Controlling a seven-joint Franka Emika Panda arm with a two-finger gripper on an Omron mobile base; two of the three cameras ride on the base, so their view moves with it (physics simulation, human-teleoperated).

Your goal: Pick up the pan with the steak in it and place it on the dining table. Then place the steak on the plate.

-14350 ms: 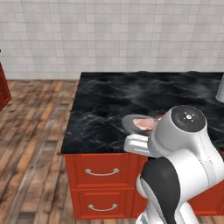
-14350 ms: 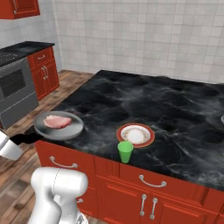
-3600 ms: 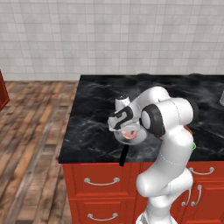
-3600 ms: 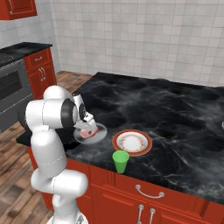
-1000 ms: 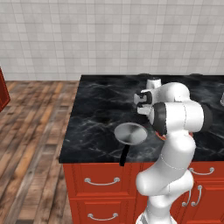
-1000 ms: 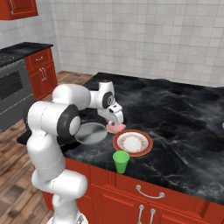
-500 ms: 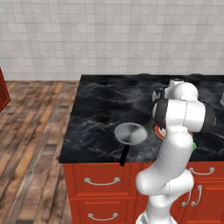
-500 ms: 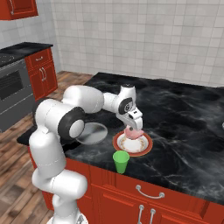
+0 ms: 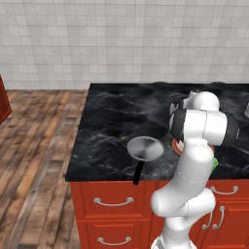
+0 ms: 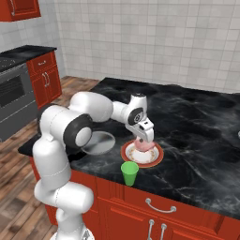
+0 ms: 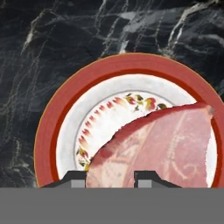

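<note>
One gripper hangs directly above the plate on the dining table, its jaws pinching the steak. In the hand view the two dark finger tips rise at 6 o'clock with the pink slab clamped between them; the meat spreads from there toward 3 o'clock and covers the lower right part of the plate's white centre, while the flower pattern and the red rim stay bare from 9 to 12 o'clock. Whether the steak touches the plate or hangs just over it, I cannot tell.

From the right base view the pan sits without meat on the black marble at 9 o'clock from the plate, near it but apart, close to the table's front edge. A green cup stands upright at about 7 o'clock from the plate, just beside its rim and at the table's front edge.

From the left base view the pan lies at the centre with its black handle pointing toward 6 o'clock, over the table's edge above the red drawer fronts. The plate shows as a red sliver at 3 o'clock from the pan, mostly hidden behind the white arm.
</note>
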